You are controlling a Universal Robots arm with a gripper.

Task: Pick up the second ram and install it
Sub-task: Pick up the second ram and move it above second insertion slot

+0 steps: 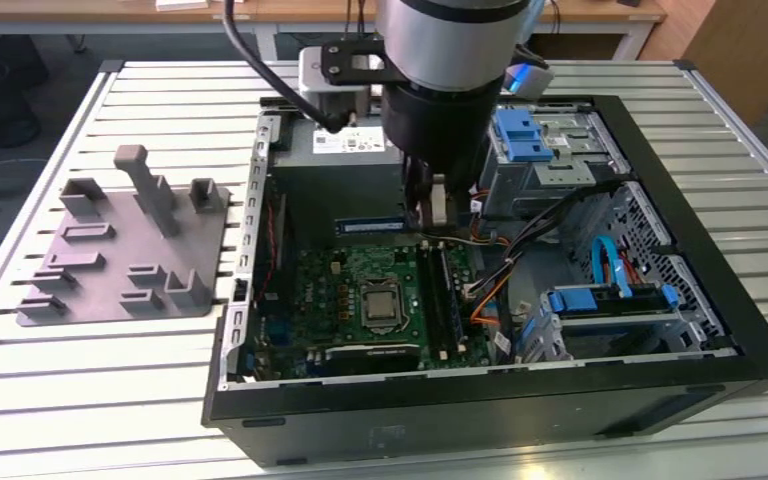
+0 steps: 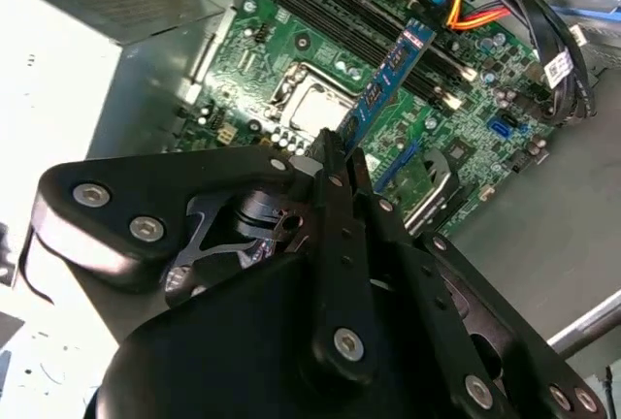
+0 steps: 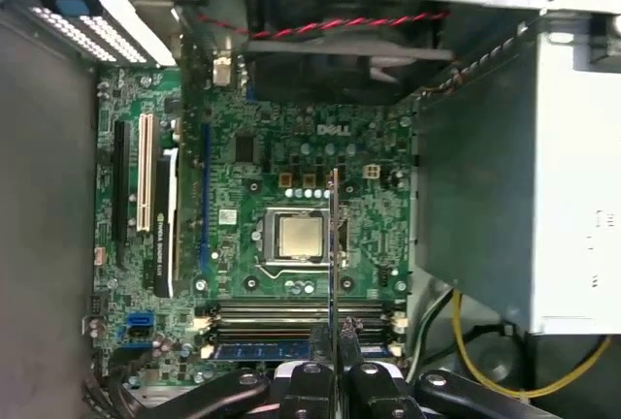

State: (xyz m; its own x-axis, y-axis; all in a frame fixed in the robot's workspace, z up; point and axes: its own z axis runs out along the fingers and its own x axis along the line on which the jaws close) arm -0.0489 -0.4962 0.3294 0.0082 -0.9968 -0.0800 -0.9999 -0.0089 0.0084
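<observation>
Closest to the lens in the second wrist view, the black gripper [image 2: 340, 162] is clamped on one end of the second ram [image 2: 388, 75], one finger on each flat face. The dark blue-green stick juts out from the fingertips and hangs in the air above the motherboard [image 2: 291, 60], touching no slot. In the first wrist view it shows edge-on (a thin dark line) passing over the processor socket [image 3: 298, 235]. In the exterior view it lies level, its pale label facing the camera, crosswise to the black memory slots [image 1: 434, 290] and just in front of the grey power-supply box [image 1: 337, 180] at the far edge of the board. Another blue stick [image 3: 262, 349] already sits in one slot, near the gripper. The board lies in the bottom of the open black case [image 1: 491, 410], which rests on a slatted table [image 1: 91, 400]. A grey holder [image 1: 131, 250] with upright posts stands on the table beside the case, toward the exterior view's left.
</observation>
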